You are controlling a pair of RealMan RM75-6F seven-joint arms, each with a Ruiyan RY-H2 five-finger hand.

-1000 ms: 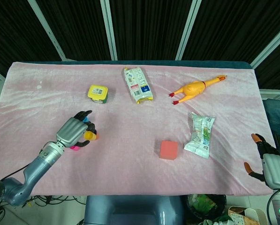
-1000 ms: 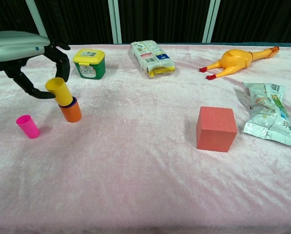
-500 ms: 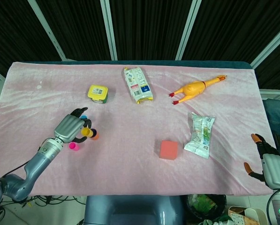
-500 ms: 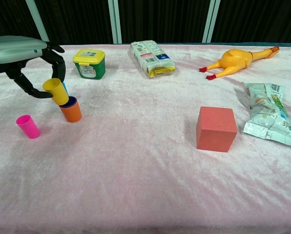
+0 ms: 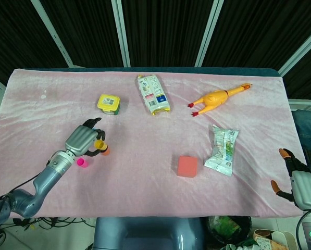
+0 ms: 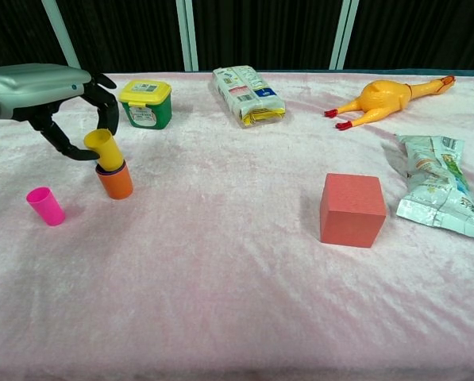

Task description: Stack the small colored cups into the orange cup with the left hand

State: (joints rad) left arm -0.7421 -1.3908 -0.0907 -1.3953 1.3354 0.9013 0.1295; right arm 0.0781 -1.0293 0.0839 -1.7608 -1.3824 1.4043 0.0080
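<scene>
I saw the orange cup [image 6: 115,182] standing upright on the pink-covered bench [image 6: 237,278], a dark purple rim showing just inside its mouth. The yellow cup [image 6: 104,148] sat tilted in that stack, its open end leaning left, pinched by my left hand [image 6: 42,91]. The pink cup [image 6: 46,205] stood apart to the left, upright

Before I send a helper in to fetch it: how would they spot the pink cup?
Start at the left end of the pink tablecloth, well back from the front edge. The pink cup stands there upright and alone, left of the orange cup that holds the yellow cup. It is the only magenta cup and nothing touches it.
</scene>
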